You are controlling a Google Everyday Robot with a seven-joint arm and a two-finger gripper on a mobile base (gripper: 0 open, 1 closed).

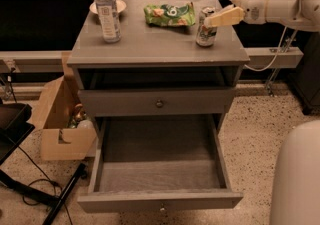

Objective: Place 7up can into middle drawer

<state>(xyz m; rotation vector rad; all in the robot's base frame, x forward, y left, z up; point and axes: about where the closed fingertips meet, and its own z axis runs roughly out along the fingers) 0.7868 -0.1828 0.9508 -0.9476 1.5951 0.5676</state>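
The gripper (220, 17) is held level with the top of the can (205, 30), seemingly for a side grasp (it is spread open), and the drawer (160, 171) is left pulled out to receive the can.

The end effector (214, 18) is at the top right of the desk (150, 44), by the 7up can (205, 35), and it hides part of the can's top. Its arm (280, 6) runs off the right edge. The words on the can are too small to read. The water bottle (107, 11) hides part of a small plate (120, 5). The fronts of both drawers are fully in view. What lies in the cardboard box (60, 119) is too dim to tell.
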